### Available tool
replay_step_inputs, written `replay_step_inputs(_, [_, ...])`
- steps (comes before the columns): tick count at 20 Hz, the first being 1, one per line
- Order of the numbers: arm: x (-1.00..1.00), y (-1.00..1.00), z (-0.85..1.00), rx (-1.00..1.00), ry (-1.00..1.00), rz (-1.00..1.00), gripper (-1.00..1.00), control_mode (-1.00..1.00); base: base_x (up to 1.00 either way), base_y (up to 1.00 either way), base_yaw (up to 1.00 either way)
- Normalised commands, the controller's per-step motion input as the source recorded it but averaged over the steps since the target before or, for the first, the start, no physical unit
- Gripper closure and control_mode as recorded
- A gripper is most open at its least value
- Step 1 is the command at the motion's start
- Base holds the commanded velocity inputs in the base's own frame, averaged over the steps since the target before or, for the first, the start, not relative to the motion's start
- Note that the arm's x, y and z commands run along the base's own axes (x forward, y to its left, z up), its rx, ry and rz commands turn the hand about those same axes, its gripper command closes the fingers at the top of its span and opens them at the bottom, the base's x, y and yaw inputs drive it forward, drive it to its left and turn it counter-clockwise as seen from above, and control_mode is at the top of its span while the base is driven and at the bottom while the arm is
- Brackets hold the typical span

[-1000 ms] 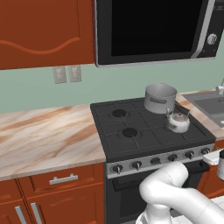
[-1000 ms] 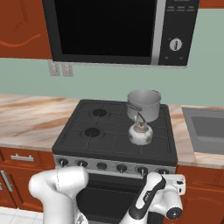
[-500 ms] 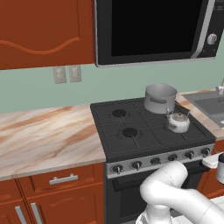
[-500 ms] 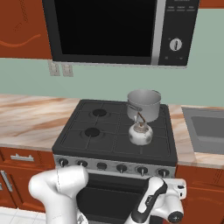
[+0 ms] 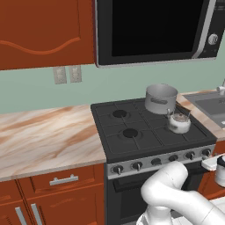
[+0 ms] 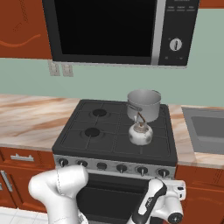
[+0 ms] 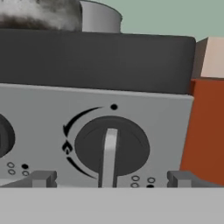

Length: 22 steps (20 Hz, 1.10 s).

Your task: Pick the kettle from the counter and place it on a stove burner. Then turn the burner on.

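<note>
The kettle (image 6: 140, 134) sits on the front right stove burner (image 5: 179, 132) of the black stove (image 5: 132, 145), just in front of the grey steel pot (image 6: 144, 105) on the burner behind it, and well off the counter (image 5: 44, 140), so I judge the placing half of the job done and only the knob left. Over the last second the kettle and pot stay where they are while I sink lower in front of the stove's control panel (image 7: 52, 113), at its right end; in the right base view my hand drops further toward the oven door below the knob row. Now, in the hand view, my gripper (image 7: 109, 179) faces the rightmost knob (image 7: 111, 148) squarely: its pale pointer bar stands upright, pointing at the dot above it, which I read as the off position, though that is a judgement. My jaws stand spread wide, one dark fingertip (image 7: 39, 178) to each side of the knob and neither touching it yet. To the right of the panel I see the red-brown cabinet (image 7: 205, 127) edge. The next move, I think, calls for easing forward until the knob sits between my fingers, pinching it, then twisting toward the flame mark; coming in off-centre could let the fingers slip round its rim.
</note>
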Motion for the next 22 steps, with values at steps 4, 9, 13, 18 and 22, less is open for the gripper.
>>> replay_step_inputs(4, [0.21,0.0,-0.14,0.0,0.0,0.0,-1.0,-1.0,0.0,0.0,0.0])
replay_step_inputs(9, [0.19,0.0,-0.08,0.0,0.0,0.0,-1.0,-1.0,0.0,0.0,0.0])
replay_step_inputs(13, [0.14,-0.13,-0.03,0.0,0.0,0.0,-1.0,-1.0,0.0,0.0,0.0])
replay_step_inputs(18, [0.01,-0.32,0.0,0.04,0.0,0.0,-1.0,-1.0,0.0,0.0,0.0])
replay_step_inputs(22, [0.0,-0.01,0.0,0.0,0.0,0.0,-1.0,-1.0,0.0,0.0,0.0])
